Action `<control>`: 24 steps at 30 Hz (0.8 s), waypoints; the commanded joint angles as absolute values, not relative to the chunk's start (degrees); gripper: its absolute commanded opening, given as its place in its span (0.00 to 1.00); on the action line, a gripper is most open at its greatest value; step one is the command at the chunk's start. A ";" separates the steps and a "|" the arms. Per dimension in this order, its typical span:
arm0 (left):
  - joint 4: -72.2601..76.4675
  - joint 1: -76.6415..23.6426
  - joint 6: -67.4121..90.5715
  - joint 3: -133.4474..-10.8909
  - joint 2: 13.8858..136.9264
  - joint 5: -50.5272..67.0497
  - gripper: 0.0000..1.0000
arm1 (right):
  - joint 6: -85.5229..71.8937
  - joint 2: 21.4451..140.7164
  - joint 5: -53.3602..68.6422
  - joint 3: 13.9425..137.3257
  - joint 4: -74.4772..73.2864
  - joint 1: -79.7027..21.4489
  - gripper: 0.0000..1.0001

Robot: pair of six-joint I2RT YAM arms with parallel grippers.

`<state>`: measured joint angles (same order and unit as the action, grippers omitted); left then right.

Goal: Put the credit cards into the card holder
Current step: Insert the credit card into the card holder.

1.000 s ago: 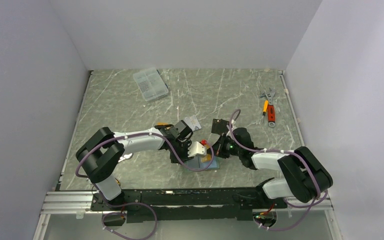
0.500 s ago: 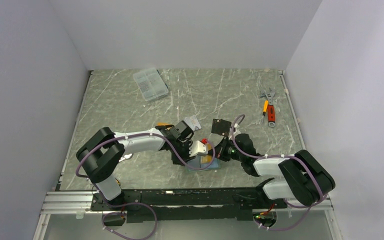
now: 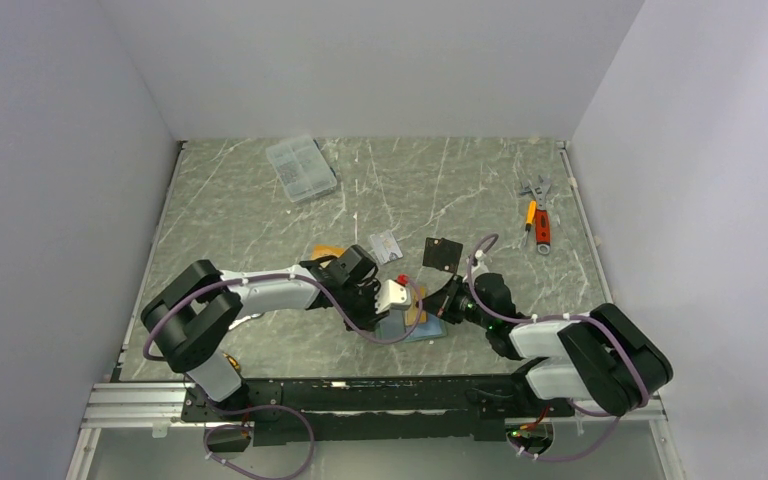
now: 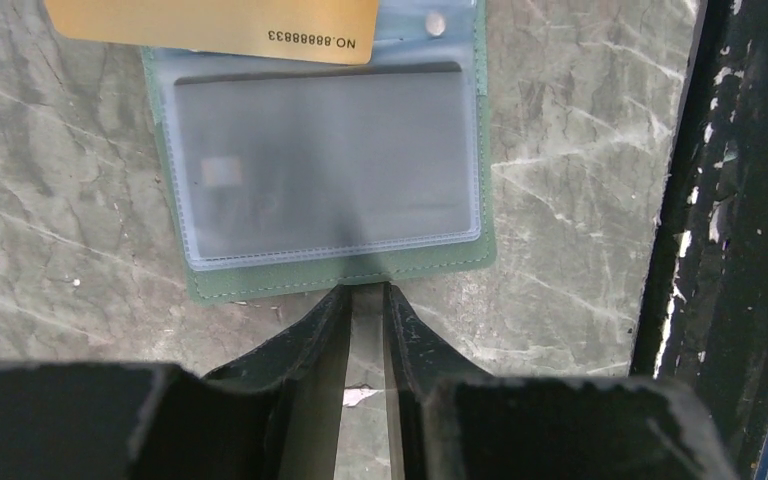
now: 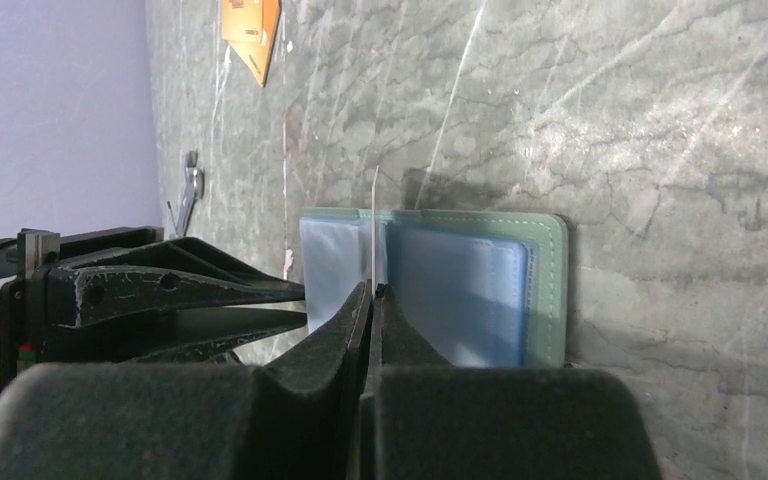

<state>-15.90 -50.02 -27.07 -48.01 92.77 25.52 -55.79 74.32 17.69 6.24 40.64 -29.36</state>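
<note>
My left fingers lie low over the bench, slightly spread. Only a narrow slit shows between them, and bare stone shows through it. Their tips meet the near green hem of the card holder, which lies open and flat just ahead of them. I cannot tell whether they nip that hem or only rest against it. Straight ahead of these tips is the holder's clouded blue pocket. Something grey with a small pale patch shows through it, too blurred to name.

My right fingers are pressed together on the gold card, pinching its lower edge. From their own view the card stands on edge as a thin pale line rising from the tips, over the middle of the open holder. The padded blue side lies to its right, the clear pocket side to its left. My left fingers reach in from that left side, level with the holder's edge. Seen from my left fingers, the gold card crosses the holder's middle, next to the snap stud.

The silvery card lies on the bench beyond my left fingers, and a flat orange piece lies farther to their left. A black square lies beyond my right fingers. All three are apart from the holder.
</note>
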 commanded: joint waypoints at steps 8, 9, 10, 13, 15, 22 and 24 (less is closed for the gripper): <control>-8.04 -48.52 -25.24 -45.60 93.96 29.74 0.23 | -57.36 77.34 14.56 5.41 49.75 -30.34 0.00; -8.07 -48.52 -25.34 -45.68 94.02 29.83 0.23 | -57.52 77.83 14.66 5.30 50.21 -30.28 0.00; -8.26 -48.58 -25.46 -45.77 94.12 29.79 0.23 | -57.76 78.25 14.75 5.12 50.86 -30.32 0.00; -8.19 -48.53 -25.27 -45.79 94.28 29.66 0.23 | -58.72 79.28 15.04 4.20 53.33 -30.32 0.00; -7.86 -48.54 -25.07 -45.66 94.15 29.35 0.23 | -59.34 79.49 15.22 3.50 54.15 -30.34 0.00; -7.44 -48.67 -24.43 -45.32 93.67 28.21 0.21 | -62.31 76.20 14.59 0.26 54.87 -30.94 0.00; -7.45 -48.77 -24.35 -45.35 93.94 28.15 0.20 | -62.80 75.18 14.11 0.12 54.80 -31.20 0.00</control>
